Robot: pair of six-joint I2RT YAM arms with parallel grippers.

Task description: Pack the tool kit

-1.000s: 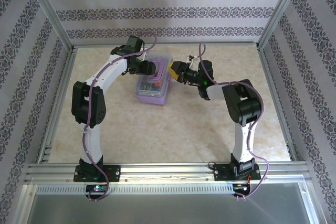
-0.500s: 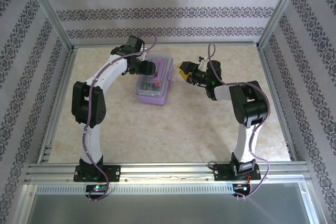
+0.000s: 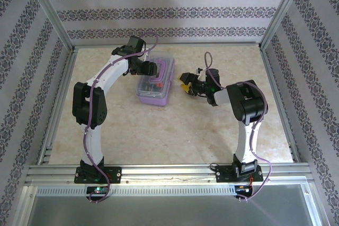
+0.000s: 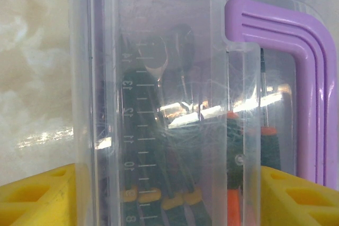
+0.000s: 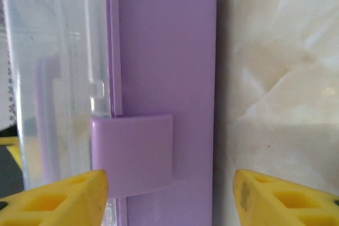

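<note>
Table carries your tool kit at its far middle. Your left gripper straddles the clear lid; whether it squeezes, you cannot tell. Your right gripper stands spread, apart from the kit, facing its latch.

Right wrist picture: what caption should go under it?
Yellow jaws stand open before the purple latch of the tool kit.
</note>
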